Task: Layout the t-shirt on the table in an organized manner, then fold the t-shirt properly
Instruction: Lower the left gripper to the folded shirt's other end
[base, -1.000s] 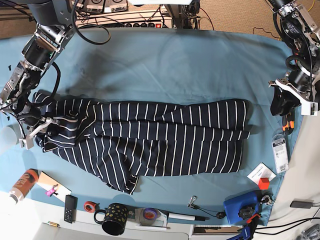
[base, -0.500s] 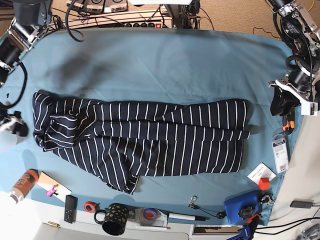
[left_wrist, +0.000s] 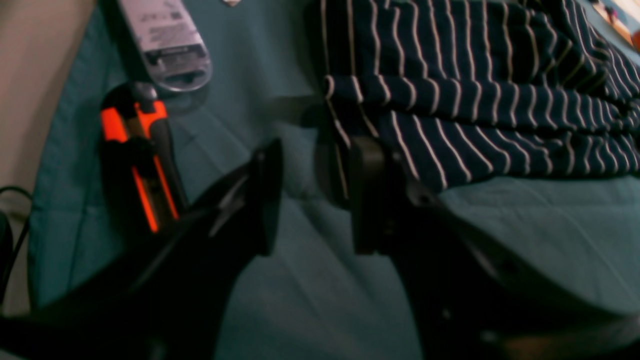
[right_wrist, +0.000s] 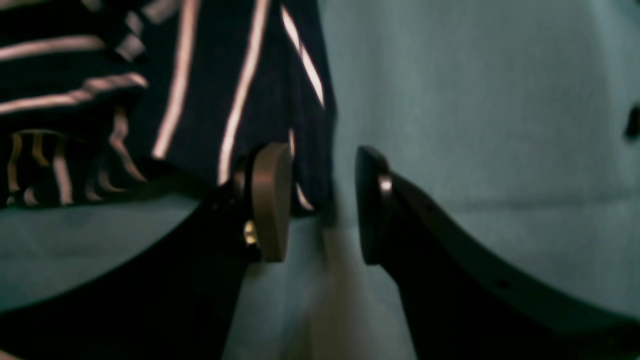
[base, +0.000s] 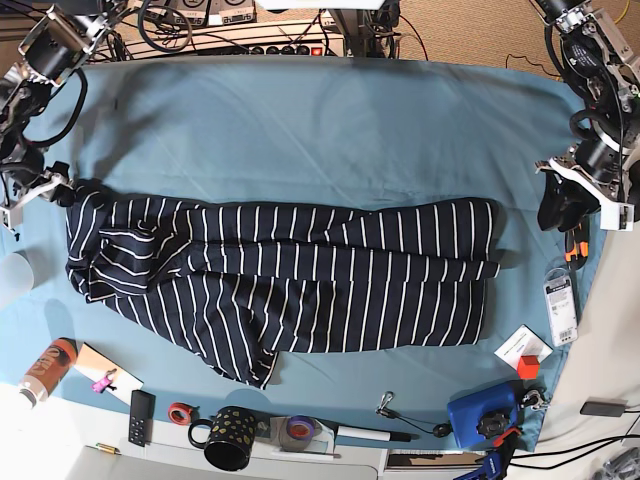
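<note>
My right gripper (right_wrist: 320, 205) spreads its fingers at the corner of the crumpled navy white-striped fabric t-shirt (base: 290, 280) on the teal-clothed table (base: 330, 130), while my left gripper (left_wrist: 312, 195) hangs spread beside the shirt's other end.

1. The t-shirt (base: 290, 275) is dark navy with thin white stripes, lying lengthwise and rumpled, folded over itself, one corner trailing toward the near edge.
2. The counter (base: 330, 120), under wrinkled teal cloth, carries it across its middle.
</note>
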